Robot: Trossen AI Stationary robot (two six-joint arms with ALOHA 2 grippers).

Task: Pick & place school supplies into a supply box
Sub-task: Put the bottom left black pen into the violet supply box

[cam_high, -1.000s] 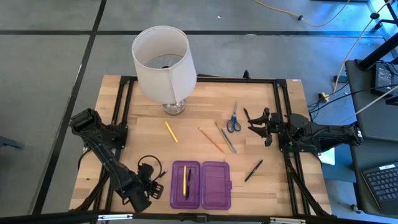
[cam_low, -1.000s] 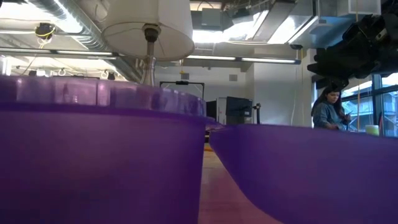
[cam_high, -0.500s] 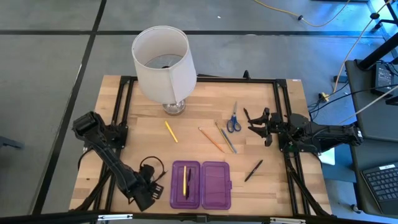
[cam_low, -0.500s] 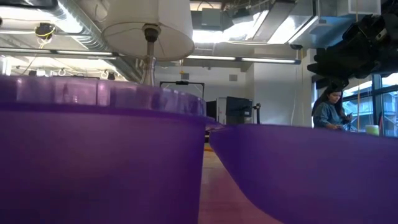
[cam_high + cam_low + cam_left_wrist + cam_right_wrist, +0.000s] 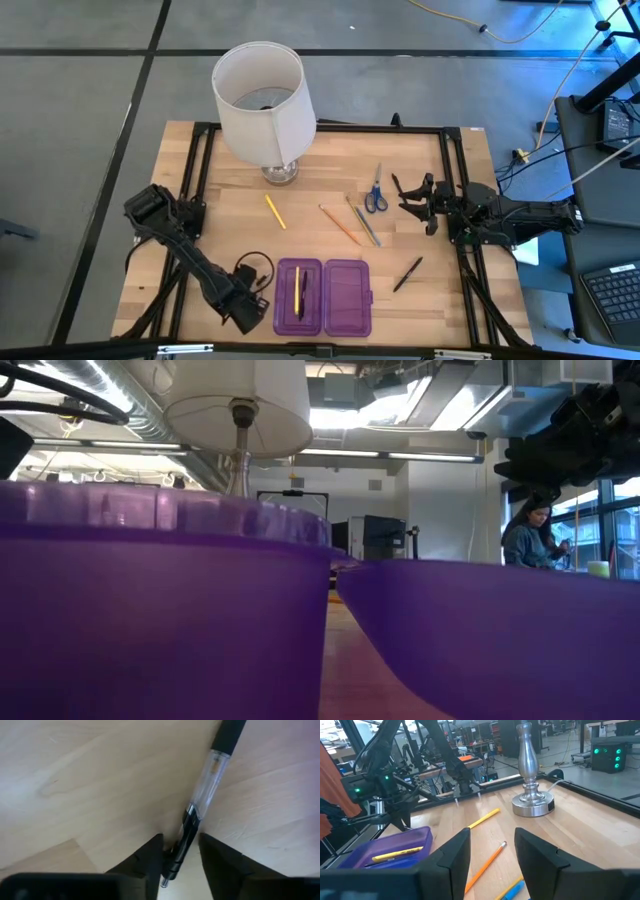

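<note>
The purple supply box [image 5: 322,296] lies open at the table's near edge, with a yellow pencil [image 5: 297,290] and a dark pen [image 5: 306,292] in its left half. My left gripper [image 5: 247,303] is just left of the box, low over the table, closing on a clear-barrelled black pen [image 5: 202,800]. A yellow pencil [image 5: 274,211], an orange pencil [image 5: 340,225], a greyish pencil [image 5: 363,222], blue-handled scissors [image 5: 375,192] and a dark pen [image 5: 407,274] lie flat on the wood. My right gripper [image 5: 418,204] is open and empty, right of the scissors. My left gripper has the pen's black writing end [image 5: 181,847] between its two fingers. The pen runs slanting out past the fingertips, its clear barrel and other black end [image 5: 227,735] over the wood. Whether that far end rests on the table, I cannot tell.
A white-shaded lamp [image 5: 262,100] stands at the far middle of the table. The box walls [image 5: 160,610] fill the low view. A person [image 5: 528,535] shows in the room beyond. Bare wood lies at the table's left side.
My left gripper has gone toward the table's right edge, closer to the box's left side, and its arm now shows at the low view's top left.
</note>
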